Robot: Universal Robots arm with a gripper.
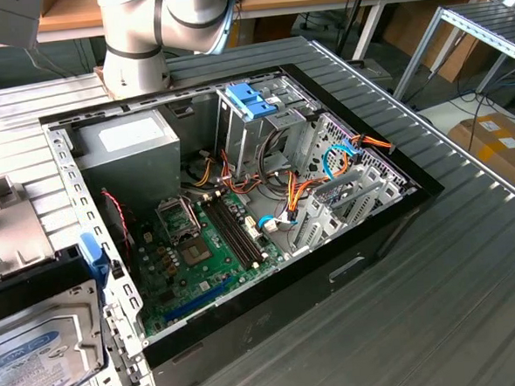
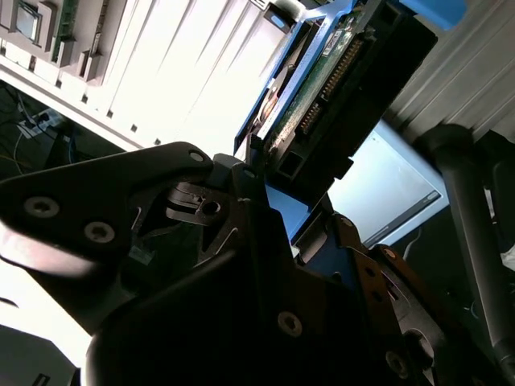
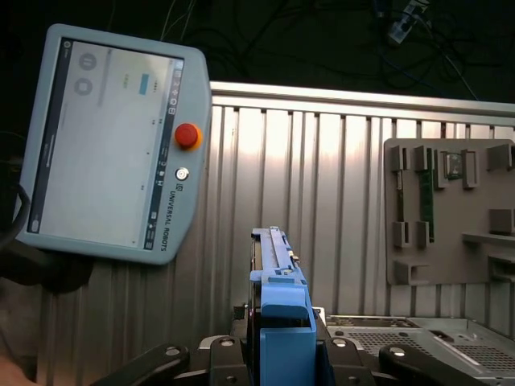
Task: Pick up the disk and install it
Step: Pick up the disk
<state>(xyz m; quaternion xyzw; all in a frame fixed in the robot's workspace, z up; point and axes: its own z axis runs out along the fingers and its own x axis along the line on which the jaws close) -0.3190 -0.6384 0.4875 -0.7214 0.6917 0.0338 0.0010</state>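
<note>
The black two-fingered tool (image 3: 283, 358) is pinching a flat rectangular silver-grey metal disk (image 3: 277, 277) with bright blue plastic side rails. In the first wrist view the disk is standing edge-on between the fingers (image 3: 338, 354), one pressing on each side, with its blue rail and tab facing the camera. In the second wrist view the disk (image 2: 322, 80) is showing its green circuit-board underside and a row of connector pins, and it is sticking out past the dark tool body.

In the exterior view the disk (image 1: 40, 351) is sitting at the lower corner on the exterior view's left. Its white-and-blue label is facing the camera, and it is just beside the rim of the large open black computer case (image 1: 332, 267). The case is lying on its side on the ribbed grey metal desk (image 1: 457, 303), exposing a green motherboard (image 1: 191, 258), a large grey power-supply box (image 1: 128, 148) and a light-blue plastic latch piece (image 1: 250, 100) on the drive cage. The pale grey robot arm (image 1: 143, 34) is rising behind the case.

Beyond the disk in the first wrist view, a grey touchscreen pendant with a red button (image 3: 113, 145) and a grey fixture plate (image 3: 451, 217) are resting against the ribbed surface.
</note>
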